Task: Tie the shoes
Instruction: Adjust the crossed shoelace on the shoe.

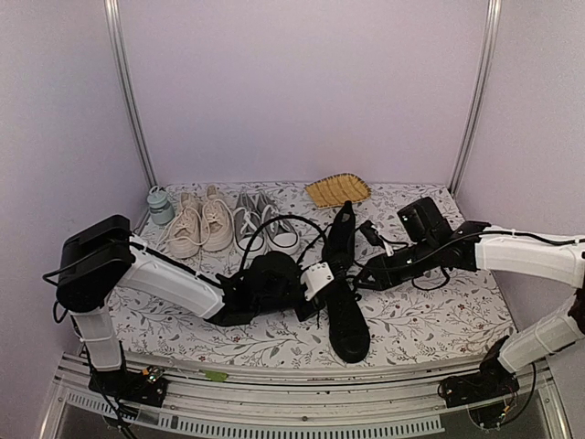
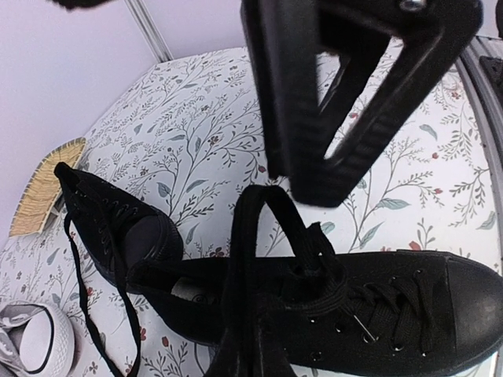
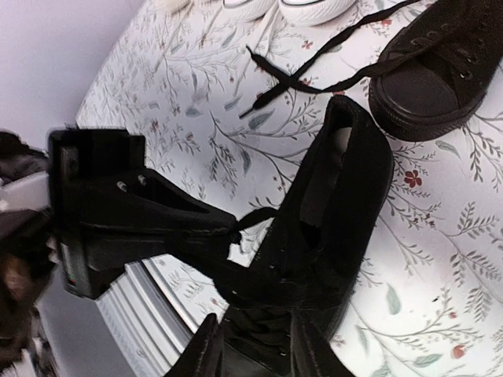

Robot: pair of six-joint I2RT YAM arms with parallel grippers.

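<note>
On the floral tabletop [image 1: 439,320], out at 10 o'clock, a small pale-green jar [image 1: 160,205] stands beside a beige pair of sneakers [image 1: 201,226]. A grey pair with white toe caps [image 1: 265,226] sits just to their right.

The left arm reaches in from 8 o'clock to the middle of the tabletop. There the left tool [image 2: 310,184] is clamped shut, and a lace [image 2: 238,259] rises from the near shoe [image 1: 347,329] in a loop to its tip, apparently pinched there.

The black shoes lie at the centre, one behind the other. The near shoe's toe points to 6 o'clock. The far shoe [image 1: 340,236] lies just behind its heel toward 12 o'clock, and its lace ends [image 3: 291,78] trail untied over the cloth.

A yellow woven tray [image 1: 336,189] rests at 12 o'clock by the back wall.

The right arm comes in from 4 o'clock. The right tool [image 3: 258,345] hangs over the near shoe's lacing with its fingers [image 3: 206,347] parted. The pictures do not show whether they touch a lace.
</note>
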